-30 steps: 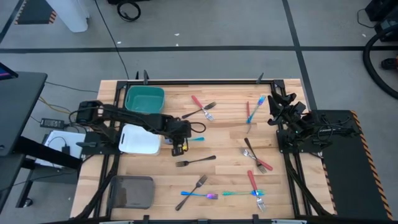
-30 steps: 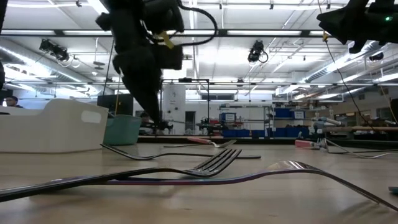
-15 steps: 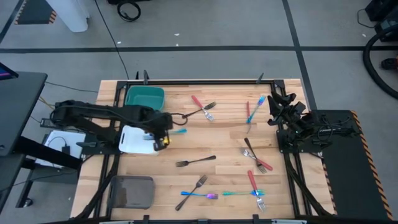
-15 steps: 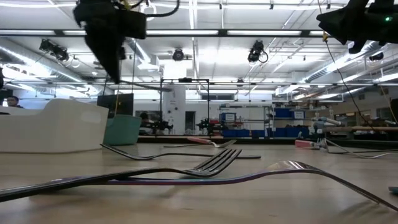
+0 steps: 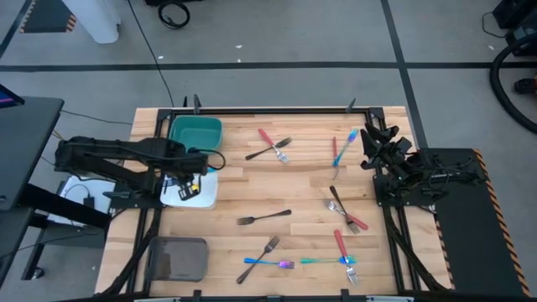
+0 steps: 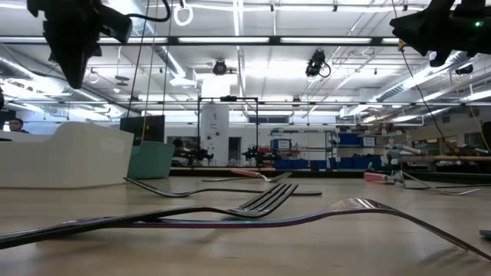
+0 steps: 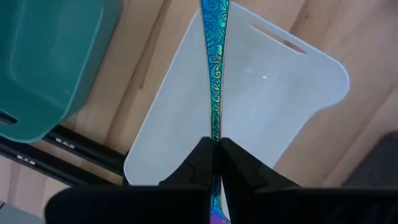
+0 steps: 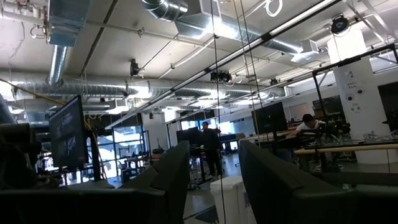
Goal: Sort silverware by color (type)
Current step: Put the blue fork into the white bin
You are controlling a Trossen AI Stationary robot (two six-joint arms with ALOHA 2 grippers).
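The left gripper (image 5: 188,179) is hanging over the white tray (image 5: 206,198), whose bare inside is lying open below it. The teal tray (image 5: 195,132) is crowding just beside it, and the grey tray (image 5: 177,259) is sitting well apart near the table (image 5: 302,180) edge. Bare wood is lying between the trays and the scattered silverware (image 5: 263,217). The right gripper (image 5: 372,143) is waiting at the far right edge.

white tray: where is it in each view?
High: white tray at table's left edge, under the left gripper.
Low: far left, before the teal bin.
Left wrist: centre, beneath the held iridescent utensil.
Right wrist: not in it.
Shared landmark: teal bin.
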